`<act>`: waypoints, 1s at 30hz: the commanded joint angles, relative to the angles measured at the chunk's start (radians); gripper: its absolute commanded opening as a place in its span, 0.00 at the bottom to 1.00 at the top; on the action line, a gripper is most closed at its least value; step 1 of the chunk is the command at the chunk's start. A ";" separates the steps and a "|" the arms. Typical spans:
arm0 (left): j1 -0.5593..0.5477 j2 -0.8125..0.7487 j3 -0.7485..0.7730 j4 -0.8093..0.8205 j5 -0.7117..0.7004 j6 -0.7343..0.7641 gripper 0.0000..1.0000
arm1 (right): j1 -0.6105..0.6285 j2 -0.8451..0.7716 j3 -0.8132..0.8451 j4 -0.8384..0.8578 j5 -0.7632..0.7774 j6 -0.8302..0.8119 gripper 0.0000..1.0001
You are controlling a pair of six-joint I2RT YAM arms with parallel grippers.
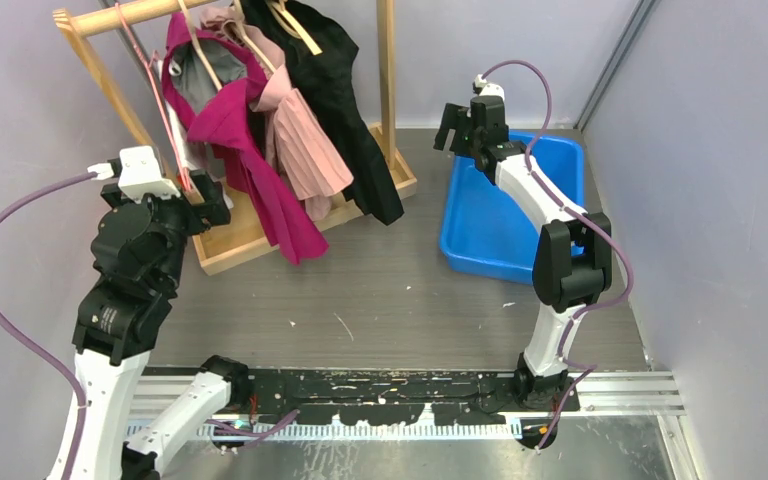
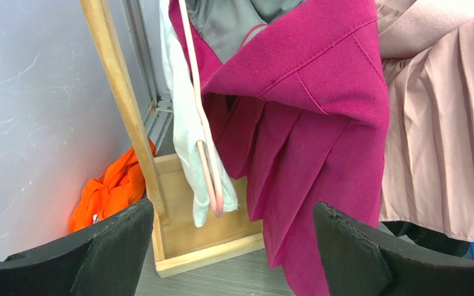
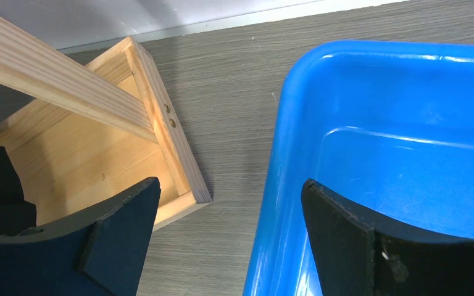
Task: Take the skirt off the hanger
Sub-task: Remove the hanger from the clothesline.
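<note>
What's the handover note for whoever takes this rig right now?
Left gripper: open, empty, facing the clothes at the left end of the wooden garment rack.
Right gripper: open, empty, by the far left corner of the blue plastic bin.
Pale pink pleated skirt: hanging on the rack, beside a magenta pleated garment.
Done: nothing; no garment is gripped.
Left: grip the skirt and pull it off its hanger.
</note>
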State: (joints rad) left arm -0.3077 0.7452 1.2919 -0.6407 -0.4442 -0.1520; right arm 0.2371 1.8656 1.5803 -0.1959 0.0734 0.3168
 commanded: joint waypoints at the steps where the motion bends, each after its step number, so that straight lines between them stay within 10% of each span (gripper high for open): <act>1: -0.003 0.003 0.023 0.067 0.024 0.011 0.99 | -0.001 -0.008 0.045 0.026 0.007 -0.008 0.89; 16: -0.002 0.003 0.078 0.124 0.131 0.082 1.00 | -0.001 -0.002 0.043 0.018 0.005 -0.008 0.89; 30: 0.068 0.301 0.207 0.477 -0.138 0.249 0.99 | 0.000 -0.007 0.053 0.012 -0.003 -0.016 0.89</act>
State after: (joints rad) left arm -0.2749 0.9676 1.4563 -0.3206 -0.5152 0.0509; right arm 0.2371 1.8702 1.5803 -0.2108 0.0727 0.3161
